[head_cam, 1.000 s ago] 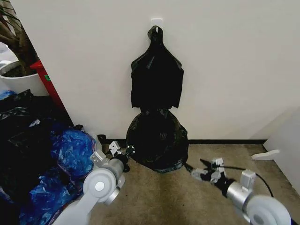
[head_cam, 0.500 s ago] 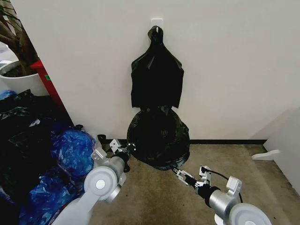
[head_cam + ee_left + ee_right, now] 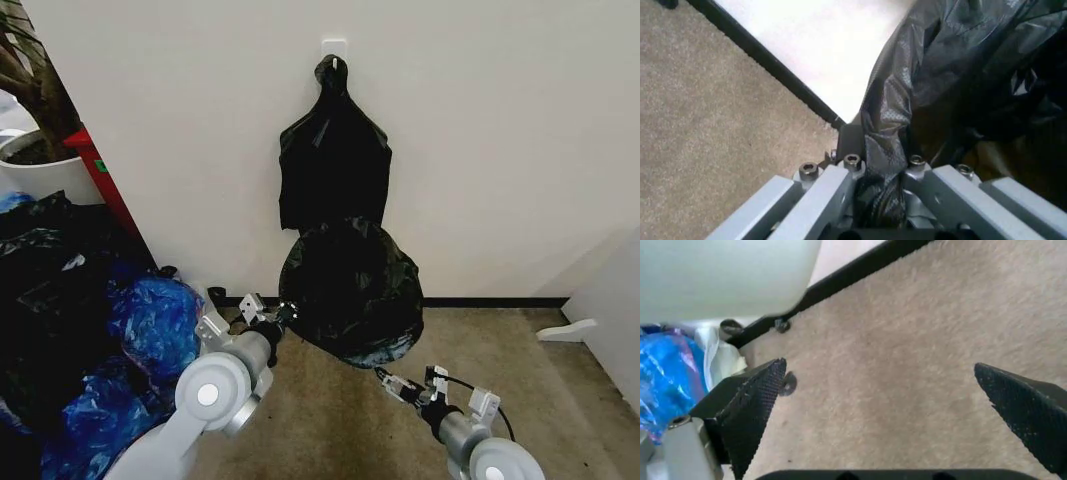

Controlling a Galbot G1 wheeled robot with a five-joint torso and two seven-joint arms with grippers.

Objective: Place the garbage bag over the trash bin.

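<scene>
The left gripper (image 3: 272, 317) pinches the glossy, crinkled black plastic garbage bag (image 3: 350, 290) by its edge against the wall (probably draping the hidden bin), while the right gripper (image 3: 408, 388) hovers wide open over carpet.

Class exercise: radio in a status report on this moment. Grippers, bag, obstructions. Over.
Left gripper shut on the garbage bag, at its left edge by the wall. Right gripper open over bare carpet. Blue bags off left, not obstructing. Over.

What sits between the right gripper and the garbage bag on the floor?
Nothing: in the head view only bare carpet separates the open right gripper from the garbage bag, which the left gripper pinches.
</scene>
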